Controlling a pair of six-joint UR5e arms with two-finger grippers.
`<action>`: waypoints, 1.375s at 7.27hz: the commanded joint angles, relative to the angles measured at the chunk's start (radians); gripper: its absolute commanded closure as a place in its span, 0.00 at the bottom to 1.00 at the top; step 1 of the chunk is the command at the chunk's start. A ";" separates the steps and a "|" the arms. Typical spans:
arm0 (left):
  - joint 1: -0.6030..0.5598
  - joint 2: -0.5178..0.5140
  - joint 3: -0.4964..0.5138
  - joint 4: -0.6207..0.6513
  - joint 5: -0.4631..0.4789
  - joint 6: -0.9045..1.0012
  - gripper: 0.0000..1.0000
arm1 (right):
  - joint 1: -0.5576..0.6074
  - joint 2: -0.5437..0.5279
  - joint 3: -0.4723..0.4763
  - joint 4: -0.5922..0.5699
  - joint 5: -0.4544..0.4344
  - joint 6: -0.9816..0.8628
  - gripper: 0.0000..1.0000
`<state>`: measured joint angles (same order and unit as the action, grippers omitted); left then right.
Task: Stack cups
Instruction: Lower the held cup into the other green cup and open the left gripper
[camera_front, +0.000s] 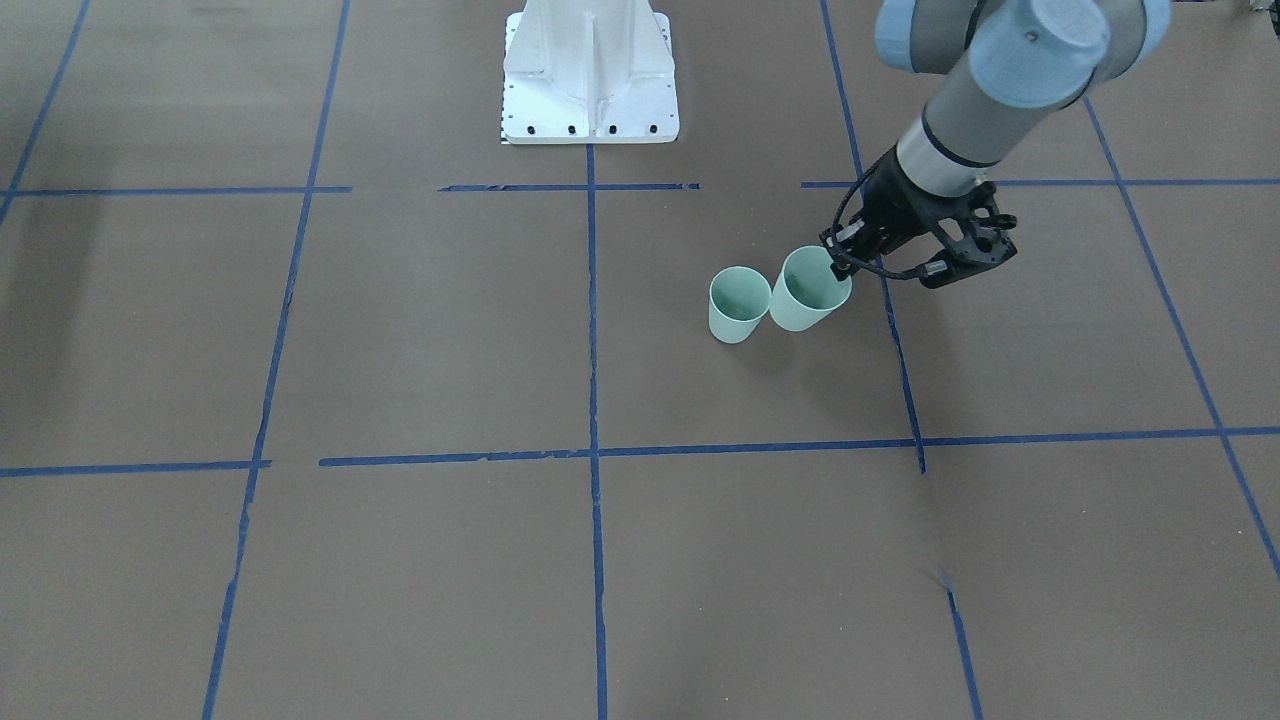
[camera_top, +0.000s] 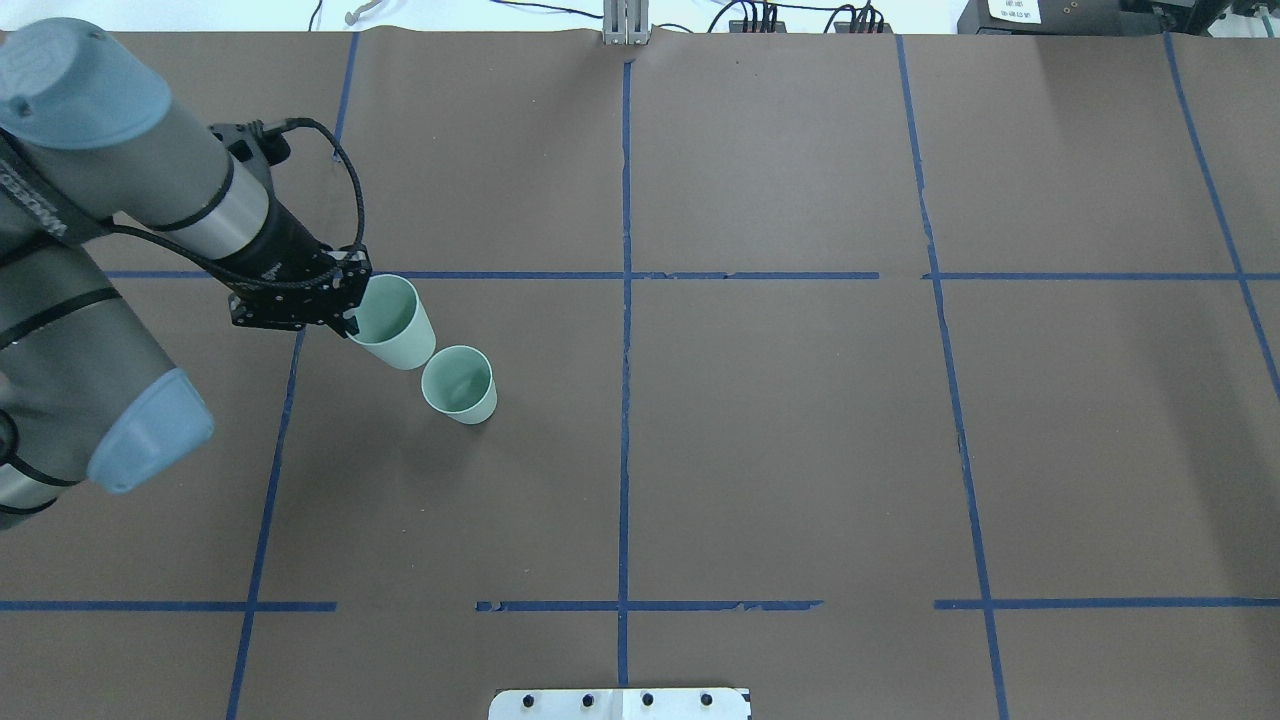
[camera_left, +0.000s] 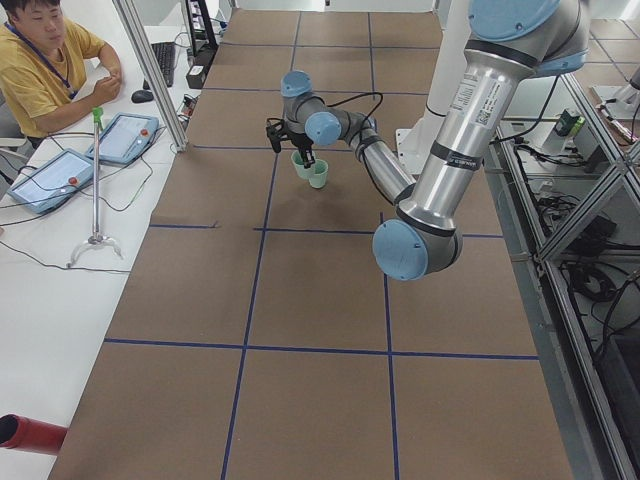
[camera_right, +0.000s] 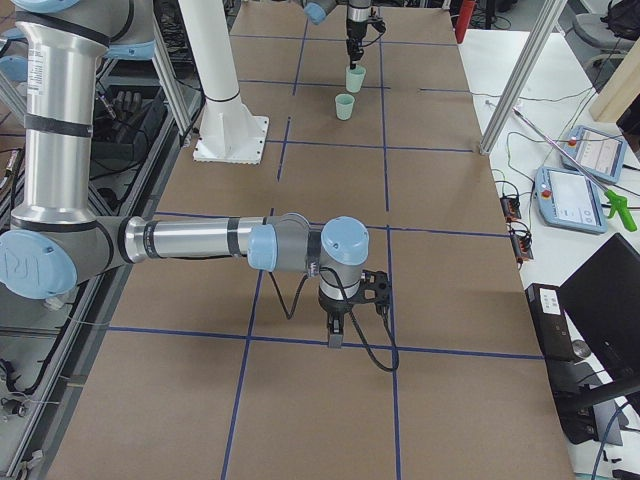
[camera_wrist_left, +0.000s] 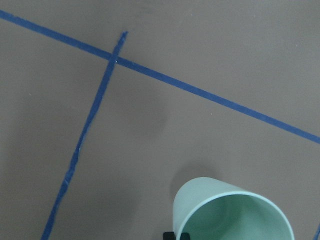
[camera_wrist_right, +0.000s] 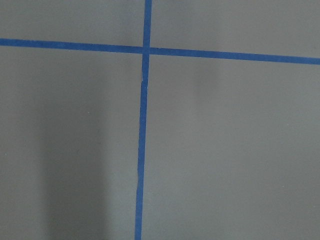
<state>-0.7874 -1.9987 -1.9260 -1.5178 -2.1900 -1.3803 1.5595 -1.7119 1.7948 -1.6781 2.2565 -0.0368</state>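
Observation:
Two pale mint-green cups are just left of the table's middle. One cup stands upright on the brown table. My left gripper is shut on the rim of the other cup and holds it tilted, right beside the standing one. In the left wrist view the held cup fills the lower right, with a fingertip at its rim. My right gripper points down over the table far from the cups; it shows only in the exterior right view, and it is open.
The white robot base stands at mid-table on the robot's side. Blue tape lines cross the brown surface in a grid. An operator sits by tablets beyond the table's far edge.

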 joint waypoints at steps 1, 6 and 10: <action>0.059 -0.037 -0.004 0.031 0.049 -0.037 1.00 | -0.001 0.000 0.000 0.000 0.000 0.000 0.00; 0.059 -0.057 -0.005 0.033 0.069 -0.036 1.00 | -0.001 0.000 0.000 0.000 0.000 0.000 0.00; 0.062 -0.057 -0.001 0.033 0.065 -0.036 1.00 | -0.001 0.000 0.000 0.000 0.000 0.000 0.00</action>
<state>-0.7268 -2.0567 -1.9290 -1.4849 -2.1243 -1.4159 1.5593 -1.7119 1.7947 -1.6782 2.2565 -0.0368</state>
